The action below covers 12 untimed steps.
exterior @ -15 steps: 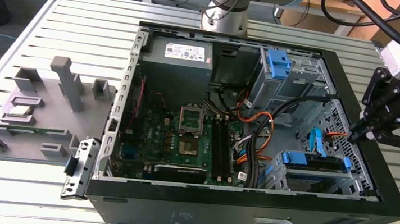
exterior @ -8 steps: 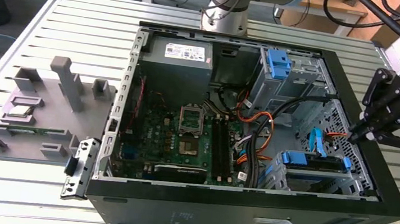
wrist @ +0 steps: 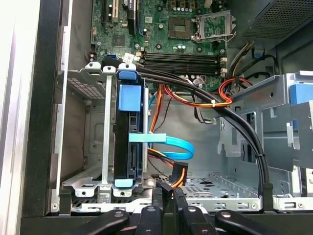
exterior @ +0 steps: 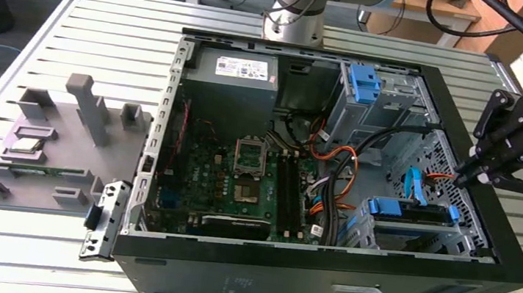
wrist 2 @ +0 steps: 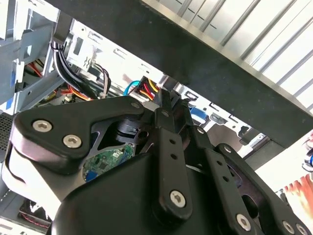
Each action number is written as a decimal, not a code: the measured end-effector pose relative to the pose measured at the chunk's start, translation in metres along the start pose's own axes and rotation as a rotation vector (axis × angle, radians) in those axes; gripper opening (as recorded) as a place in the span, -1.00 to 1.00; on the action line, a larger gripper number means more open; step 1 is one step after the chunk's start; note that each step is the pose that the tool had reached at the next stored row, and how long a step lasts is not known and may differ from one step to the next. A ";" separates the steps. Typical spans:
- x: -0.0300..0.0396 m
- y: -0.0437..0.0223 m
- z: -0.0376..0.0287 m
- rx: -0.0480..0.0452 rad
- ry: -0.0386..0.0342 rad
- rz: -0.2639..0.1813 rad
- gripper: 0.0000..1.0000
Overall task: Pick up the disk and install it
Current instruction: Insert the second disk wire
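disk (wrist: 128,142) seated in cage, gripper (exterior: 480,176) beside

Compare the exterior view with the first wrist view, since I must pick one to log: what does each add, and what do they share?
The exterior view adds the grey fixture block on the slatted table and the power-supply box. The first wrist view adds the orange-wired connector near the gripper. Both share the motherboard, the disk in its cage, and the gripper.
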<state>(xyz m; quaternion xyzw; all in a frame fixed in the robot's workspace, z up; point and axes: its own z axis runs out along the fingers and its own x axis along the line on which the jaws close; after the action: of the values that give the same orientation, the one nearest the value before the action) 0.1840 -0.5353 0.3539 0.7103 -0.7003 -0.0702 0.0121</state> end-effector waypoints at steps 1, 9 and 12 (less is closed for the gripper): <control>0.0000 -0.0008 -0.0001 -0.0029 0.0004 0.000 -0.53; 0.0002 -0.0135 -0.0009 -0.0655 0.0070 0.007 -0.53; 0.0003 -0.0201 -0.0013 -0.1014 0.0120 0.010 -0.53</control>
<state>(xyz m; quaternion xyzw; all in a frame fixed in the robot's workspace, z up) 0.2040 -0.5353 0.3528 0.7055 -0.6994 -0.1013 0.0526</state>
